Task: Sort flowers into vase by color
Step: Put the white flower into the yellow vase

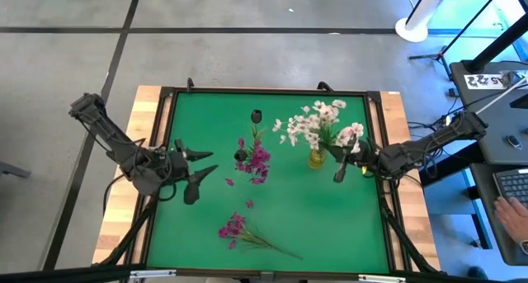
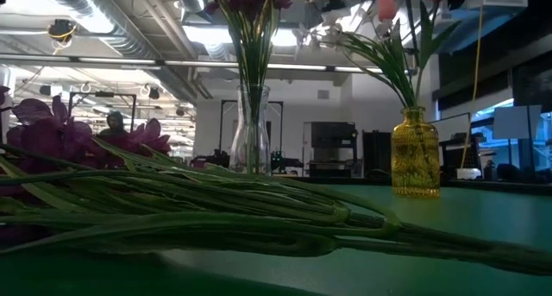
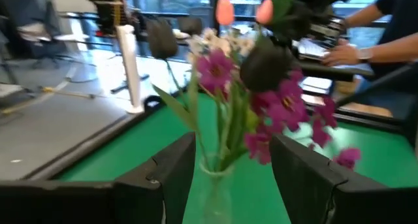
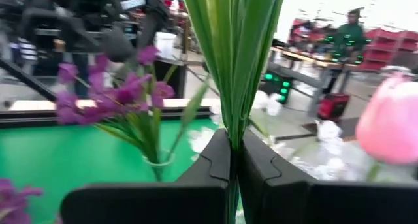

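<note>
A clear glass vase (image 1: pixel 250 158) holds magenta flowers and a dark bud (image 1: pixel 256 116); in the low view it stands mid-table (image 2: pixel 250 132). A yellow vase (image 1: pixel 316 158) carries white blossoms (image 1: pixel 309 126) and pink tulips (image 1: pixel 351 134). One magenta spray (image 1: pixel 239 230) lies flat near the table's near edge, its stems (image 2: pixel 216 211) filling the low view. My right gripper (image 1: pixel 338 161) sits beside the yellow vase, shut on flower stems. My left gripper (image 1: pixel 198 166) is open, left of the clear vase (image 3: pixel 215 178), touching nothing. My right gripper pinches a bundle of green flower stems and leaves (image 4: pixel 232 119) between its two fingers (image 4: pixel 209 165), lying across the stems and coming level from the table's right. The stems stand upright, a pink bud (image 4: pixel 388 119) to the right of them. In the low view they run down into the yellow vase (image 2: pixel 416 154).
Loose magenta petals (image 1: pixel 249 204) lie on the green mat between the vases and the lying spray. A black frame (image 1: pixel 153 134) rims the mat. A person's hand (image 1: pixel 510 209) rests on a keyboard at the right, off the table.
</note>
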